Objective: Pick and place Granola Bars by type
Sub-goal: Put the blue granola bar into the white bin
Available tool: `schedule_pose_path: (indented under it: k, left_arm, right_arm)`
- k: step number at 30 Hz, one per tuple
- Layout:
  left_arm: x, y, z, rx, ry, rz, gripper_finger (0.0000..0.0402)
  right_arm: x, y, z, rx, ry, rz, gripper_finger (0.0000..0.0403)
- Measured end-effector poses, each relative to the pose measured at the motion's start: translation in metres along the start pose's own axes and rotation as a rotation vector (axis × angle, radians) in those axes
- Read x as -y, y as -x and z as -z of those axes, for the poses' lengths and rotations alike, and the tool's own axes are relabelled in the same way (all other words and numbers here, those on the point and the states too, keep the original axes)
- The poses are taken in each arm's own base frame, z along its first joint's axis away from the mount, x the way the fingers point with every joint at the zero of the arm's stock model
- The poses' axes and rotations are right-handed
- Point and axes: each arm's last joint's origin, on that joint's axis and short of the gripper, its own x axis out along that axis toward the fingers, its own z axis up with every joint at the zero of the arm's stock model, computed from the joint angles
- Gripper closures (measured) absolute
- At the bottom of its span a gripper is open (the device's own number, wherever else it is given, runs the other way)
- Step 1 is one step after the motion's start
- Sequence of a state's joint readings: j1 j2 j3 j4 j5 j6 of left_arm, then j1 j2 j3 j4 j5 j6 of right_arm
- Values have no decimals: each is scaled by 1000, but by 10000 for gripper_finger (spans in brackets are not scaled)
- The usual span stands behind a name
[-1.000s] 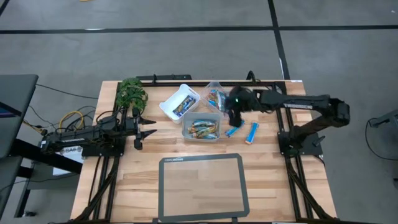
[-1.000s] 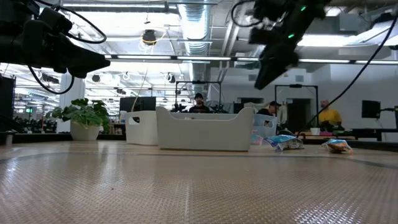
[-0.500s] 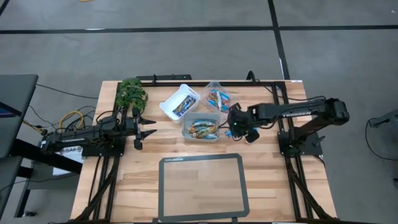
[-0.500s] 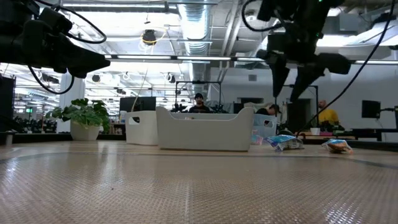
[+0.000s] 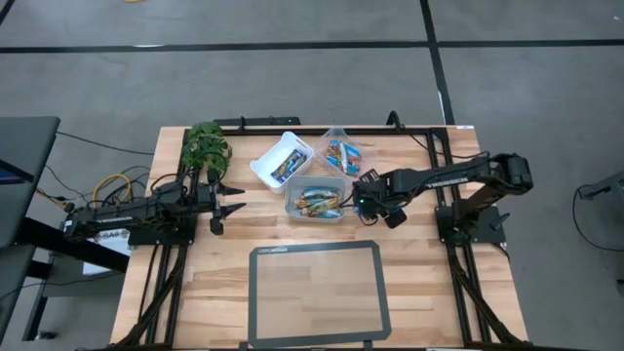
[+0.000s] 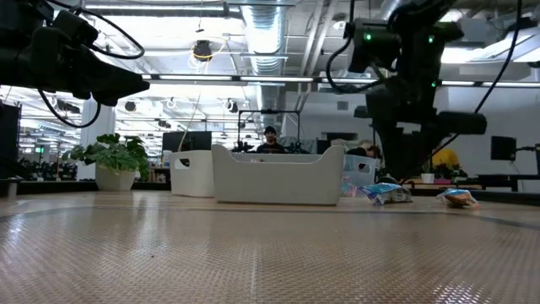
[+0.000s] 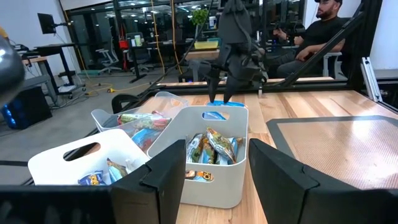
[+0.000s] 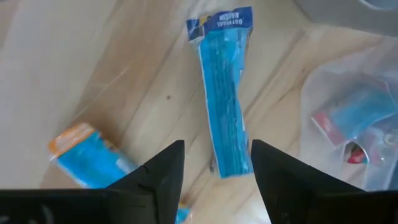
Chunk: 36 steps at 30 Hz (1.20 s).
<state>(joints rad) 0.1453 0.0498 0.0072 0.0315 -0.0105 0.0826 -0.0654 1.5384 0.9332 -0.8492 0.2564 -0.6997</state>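
Note:
Two bright blue granola bars lie flat on the wood right of the tubs: one (image 8: 224, 93) straight ahead of my right gripper, one with an orange end (image 8: 93, 155) beside it. My right gripper (image 8: 217, 148) is open and hovers just above them, pointing down, with a finger on either side of the first bar's near end. In the low view it (image 6: 407, 165) hangs over the two bars (image 6: 384, 192). More bars fill the three tubs. My left gripper (image 5: 232, 203) waits open at the table's left side.
A white tub (image 5: 283, 161) and a clear tub (image 5: 341, 151) stand toward the far edge, a pale tub (image 5: 317, 200) of tan-brown bars just left of my right gripper. A potted plant (image 5: 207, 146) stands at far left, a dark-framed mat (image 5: 317, 292) near the front. People sit beyond the table.
My right gripper has moved from over the clear tub toward the near edge and down onto the spot where the two blue bars lie, turning to point straight down. The bars have stayed where they were.

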Motion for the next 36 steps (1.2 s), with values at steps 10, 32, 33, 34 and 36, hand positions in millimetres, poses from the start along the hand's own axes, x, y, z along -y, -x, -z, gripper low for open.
schedule_pose_path:
  k: [10,32,33,34,36]
  left_arm:
    - [0,0,0,0,0,0,233]
    - [0,0,0,0,0,0,233]
    - [0,0,0,0,0,0,233]
    - [0,0,0,0,0,0,233]
    - [0,0,0,0,0,0,233]
  right_arm:
    - [-7,-28,9,27,-23,29,227]
    - [0,-59,5,21,-10,114,264]
    - [1,-59,5,21,-18,115,275]
    - [1,-59,5,23,-29,115,286]
    - [1,-59,5,26,-47,117,308]
